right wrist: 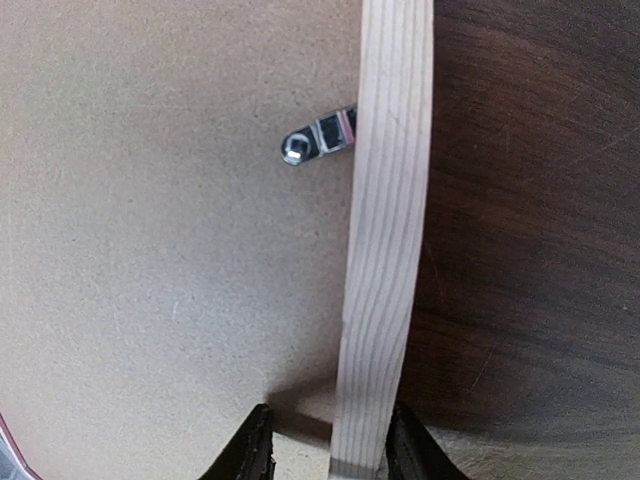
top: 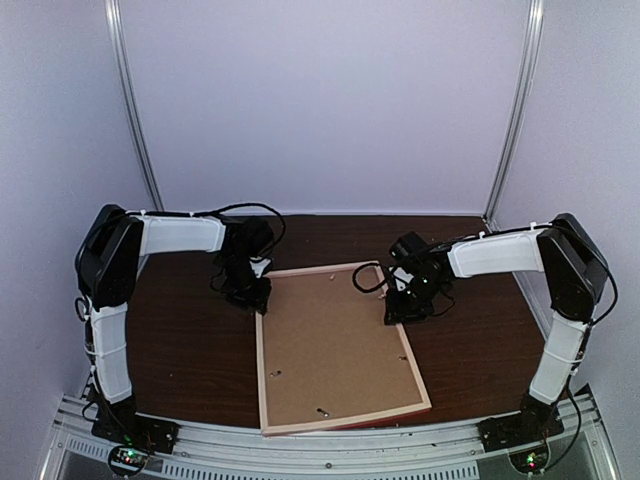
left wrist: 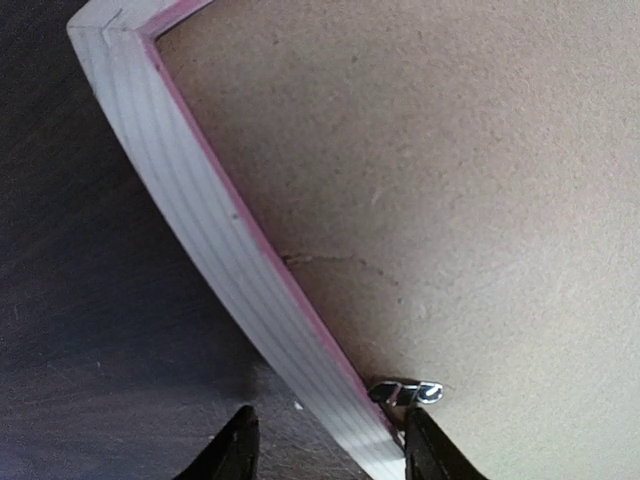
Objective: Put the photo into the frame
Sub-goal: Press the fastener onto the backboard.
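Frame [top: 259, 360] lies back up on the table [top: 190, 350], pale wood bars uppermost, brown board [top: 335, 345] filling the opening.

Left claw [left wrist: 330, 445]: low over the frame's left bar, near its far corner. Jaws part open, one finger on each side of the bar.
- Outer finger [left wrist: 240, 455] is over the table, clear of the bar, with dark table showing between.
- Inner finger [left wrist: 425, 450] is at the bar's inner edge, over the board.
- Nothing is clamped.
- A bright metal clip [left wrist: 405, 393] sits just ahead of the inner finger; contact cannot be told.
- A pink strip runs along the bar's inner edge ahead of the claw.

Right claw [right wrist: 330, 435]: over the right bar, on its far half. Jaws part open, straddling the bar.
- Board-side finger [right wrist: 250, 450] stands apart from the bar, with a shadowed strip of board between.
- Table-side finger [right wrist: 410, 450] is close against the bar's outer edge; contact cannot be told.
- Nothing is gripped.
- The other clip [right wrist: 318, 138] lies ahead of the claw on the board side, its tab reaching from the bar onto the board.

The claws are well apart, with the board between them.
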Tool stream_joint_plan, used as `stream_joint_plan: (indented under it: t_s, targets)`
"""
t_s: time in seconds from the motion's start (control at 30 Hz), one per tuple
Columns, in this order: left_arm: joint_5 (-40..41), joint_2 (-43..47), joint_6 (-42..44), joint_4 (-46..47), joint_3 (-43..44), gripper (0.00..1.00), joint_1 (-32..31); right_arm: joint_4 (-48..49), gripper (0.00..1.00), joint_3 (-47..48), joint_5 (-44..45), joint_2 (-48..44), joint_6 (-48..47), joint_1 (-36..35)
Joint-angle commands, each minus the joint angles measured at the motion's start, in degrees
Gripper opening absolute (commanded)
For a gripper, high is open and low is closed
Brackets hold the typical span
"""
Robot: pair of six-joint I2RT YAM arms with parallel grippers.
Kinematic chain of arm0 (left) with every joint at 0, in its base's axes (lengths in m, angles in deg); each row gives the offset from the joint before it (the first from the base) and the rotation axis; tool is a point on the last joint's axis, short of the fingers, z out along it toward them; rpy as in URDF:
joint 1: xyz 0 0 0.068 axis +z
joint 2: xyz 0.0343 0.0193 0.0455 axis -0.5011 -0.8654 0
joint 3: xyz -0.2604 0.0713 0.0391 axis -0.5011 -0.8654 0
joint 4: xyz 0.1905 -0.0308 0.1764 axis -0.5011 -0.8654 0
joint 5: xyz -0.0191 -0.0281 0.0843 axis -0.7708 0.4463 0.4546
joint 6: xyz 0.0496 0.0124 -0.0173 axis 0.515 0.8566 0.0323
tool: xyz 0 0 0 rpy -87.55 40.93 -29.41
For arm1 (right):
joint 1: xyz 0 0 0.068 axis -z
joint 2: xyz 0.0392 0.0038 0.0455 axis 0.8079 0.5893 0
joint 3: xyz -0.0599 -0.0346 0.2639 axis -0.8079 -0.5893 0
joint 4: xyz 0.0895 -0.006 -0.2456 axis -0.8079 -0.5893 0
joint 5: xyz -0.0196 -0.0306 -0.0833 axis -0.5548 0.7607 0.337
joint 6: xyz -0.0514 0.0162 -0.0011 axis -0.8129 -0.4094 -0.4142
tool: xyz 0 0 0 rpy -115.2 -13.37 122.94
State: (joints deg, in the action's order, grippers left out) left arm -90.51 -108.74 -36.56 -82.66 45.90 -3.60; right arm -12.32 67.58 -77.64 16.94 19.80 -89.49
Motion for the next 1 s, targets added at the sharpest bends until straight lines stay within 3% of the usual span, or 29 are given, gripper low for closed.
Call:
stream_joint_plan:
  t_s: [0.0, 0.43, 0.97]
  targets:
    - [7.0, -2.3, -1.6, -0.2, 0.7, 0.51, 0.2, 0.2, 0.38, -1.3, 1.2, 3.3, 0.2, 0.0]
    - [11.0, -2.7, -2.1, 2.6, 1.8, 0.52, -0.1, 0.4, 0.38, -1.4, 1.1, 3.4, 0.3, -0.1]
    - [4.4, -5.5, -1.4, 6.5, 2.8, 0.54, -0.1, 0.9, 0.38, -1.9, 0.7, 3.3, 0.4, 0.0]
